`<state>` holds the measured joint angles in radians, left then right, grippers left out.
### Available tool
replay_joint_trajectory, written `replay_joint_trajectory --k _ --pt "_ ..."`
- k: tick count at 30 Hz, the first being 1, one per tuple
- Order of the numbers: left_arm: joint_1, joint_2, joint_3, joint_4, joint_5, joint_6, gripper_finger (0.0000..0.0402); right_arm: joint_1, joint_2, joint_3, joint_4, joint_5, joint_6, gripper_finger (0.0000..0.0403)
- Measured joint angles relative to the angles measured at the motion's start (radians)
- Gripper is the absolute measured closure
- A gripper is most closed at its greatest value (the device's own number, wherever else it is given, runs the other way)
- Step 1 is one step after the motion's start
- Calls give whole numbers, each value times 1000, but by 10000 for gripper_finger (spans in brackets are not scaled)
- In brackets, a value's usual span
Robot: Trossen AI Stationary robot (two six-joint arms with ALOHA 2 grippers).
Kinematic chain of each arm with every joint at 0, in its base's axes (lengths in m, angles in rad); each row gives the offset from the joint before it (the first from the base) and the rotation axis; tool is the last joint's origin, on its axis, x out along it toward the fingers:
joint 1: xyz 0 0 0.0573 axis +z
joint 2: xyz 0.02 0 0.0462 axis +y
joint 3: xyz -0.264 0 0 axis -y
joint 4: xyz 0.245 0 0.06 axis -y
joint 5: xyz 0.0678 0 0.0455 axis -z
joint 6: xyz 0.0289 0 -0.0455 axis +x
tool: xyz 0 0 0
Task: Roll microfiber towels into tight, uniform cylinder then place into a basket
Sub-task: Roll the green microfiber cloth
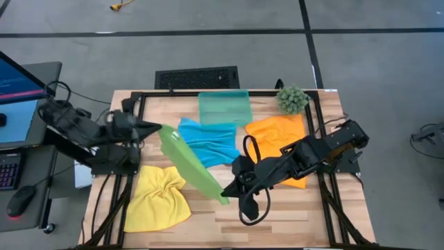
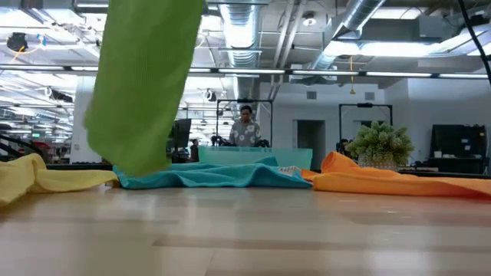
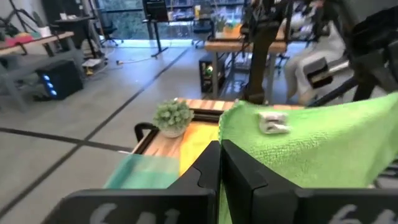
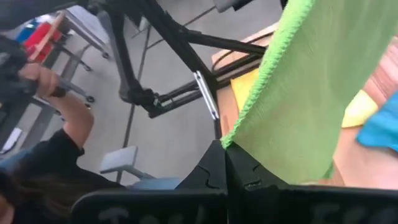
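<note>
You've got the bright green towel up off the worktop right now, stretched between both arms. Your left gripper sits over the left side of the worktop, its fingers pressed together on one corner of the green cloth; in the left wrist view the fabric runs straight out from the closed fingertips, white tag showing. Your right gripper is near the middle of the front edge, pinching the opposite corner, and the right wrist view shows the towel's hem caught between its closed fingers. From the low camera the green cloth hangs as a broad panel; its bottom edge looks clear of the wood, though I can't be sure from that angle.

The other three cloths lie on the wood. The yellow towel is bunched at the front-left corner. The sky blue towel is rumpled in the middle, just in front of the basket, which stands at the back edge, centred. The orange towel lies on the right side, partly under your right arm. A spiky green plant ball sits at the back-right corner, just behind the orange cloth.

Across the room, a person stands behind the table, and the right wrist view catches someone's dark sleeve beside it.
</note>
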<state>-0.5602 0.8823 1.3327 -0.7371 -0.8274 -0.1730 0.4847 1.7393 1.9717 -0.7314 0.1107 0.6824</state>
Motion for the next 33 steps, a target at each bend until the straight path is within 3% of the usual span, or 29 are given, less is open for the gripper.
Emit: replay_joint_trajectory --k 5,14,21,29,33 --pt "0 99 123 -83 22 25 401 0 0 0 93 0 -32 399" --pt "0 184 398 -457 176 -348 401 40 0 0 157 -4 -28 399" --pt "-18 204 414 -638 339 -649 401 95 0 0 156 0 -28 399" --pt "-121 285 414 -645 436 -714 401 145 54 -3 210 -9 -27 399" --pt "-149 299 412 -707 437 -762 401 147 92 -3 221 -14 -20 399"
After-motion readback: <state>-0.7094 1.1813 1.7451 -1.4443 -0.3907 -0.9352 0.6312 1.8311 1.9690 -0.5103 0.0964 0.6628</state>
